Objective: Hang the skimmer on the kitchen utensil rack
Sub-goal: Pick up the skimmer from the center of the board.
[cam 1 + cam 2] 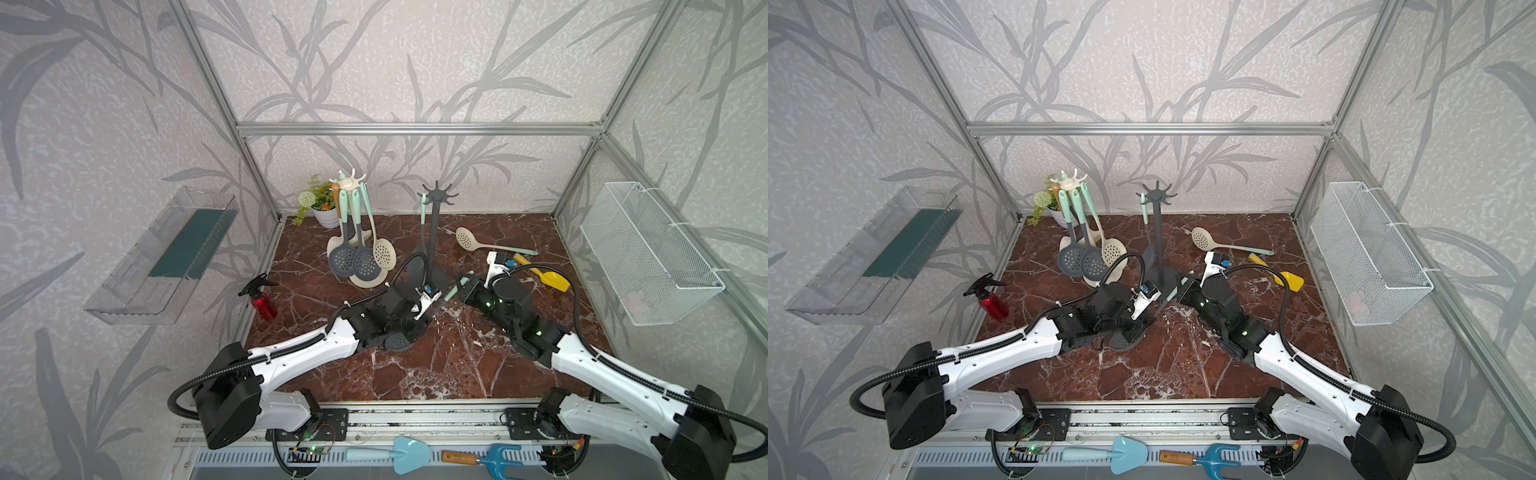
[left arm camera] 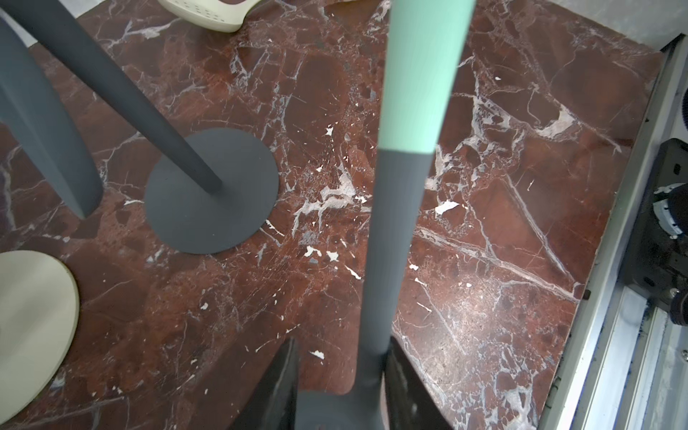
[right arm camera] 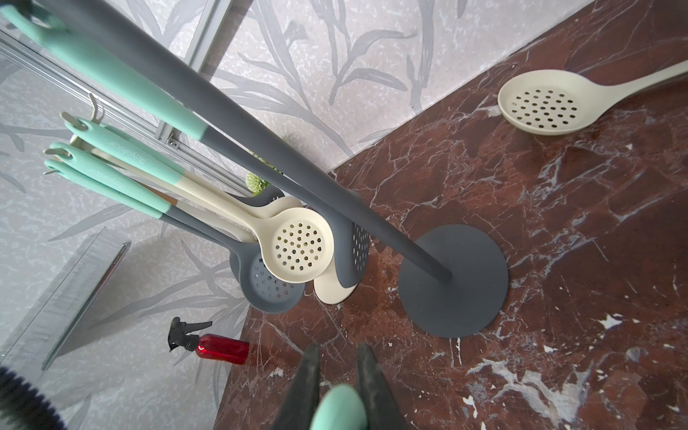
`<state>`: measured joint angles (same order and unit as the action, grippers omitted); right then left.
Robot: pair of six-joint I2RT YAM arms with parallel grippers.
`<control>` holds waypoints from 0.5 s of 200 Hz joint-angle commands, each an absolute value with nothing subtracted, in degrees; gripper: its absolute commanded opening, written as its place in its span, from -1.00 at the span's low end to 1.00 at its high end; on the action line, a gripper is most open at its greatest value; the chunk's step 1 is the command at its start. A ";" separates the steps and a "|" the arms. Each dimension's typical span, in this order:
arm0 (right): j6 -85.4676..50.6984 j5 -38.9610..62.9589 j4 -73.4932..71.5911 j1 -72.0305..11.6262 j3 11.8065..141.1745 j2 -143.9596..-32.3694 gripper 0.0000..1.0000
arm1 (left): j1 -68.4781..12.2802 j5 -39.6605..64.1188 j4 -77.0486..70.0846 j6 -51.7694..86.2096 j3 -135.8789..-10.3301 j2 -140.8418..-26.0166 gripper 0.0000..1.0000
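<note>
skimmer [image 1: 452,292] caught between both arms, not on the dark rack [image 1: 434,232] yet

It sits slanted just in front of the dark rack, head down near the bench [image 1: 415,374]. Right jaws are pinched on the mint handle tip. Left jaws sit a bit apart around the grey neck, gap on one side.

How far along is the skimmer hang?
Done: a first skimmer hangs on the dark rack. In hand: the right gripper is shut on the grey skimmer at its mint handle end. The left gripper stands open around its neck, so it looks like a handover. Left: raise it and hook it on a free prong. A cream skimmer lies on the table.
</note>
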<state>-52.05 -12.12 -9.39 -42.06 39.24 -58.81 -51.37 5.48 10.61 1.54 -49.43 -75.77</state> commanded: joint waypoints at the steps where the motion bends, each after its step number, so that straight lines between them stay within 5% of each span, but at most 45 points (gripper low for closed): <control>1: -51.44 -11.37 -8.88 -42.45 42.10 -56.63 -0.87 | -51.41 5.31 8.66 2.35 -48.85 -76.93 -0.26; 62: -50.57 -10.61 -7.91 -42.88 43.02 -56.16 -0.87 | -51.45 7.02 7.11 3.74 -49.31 -79.14 -0.41; 100: -48.79 -9.45 -7.47 -42.98 43.34 -56.12 -0.87 | -51.46 7.41 7.73 3.00 -50.14 -79.10 -0.80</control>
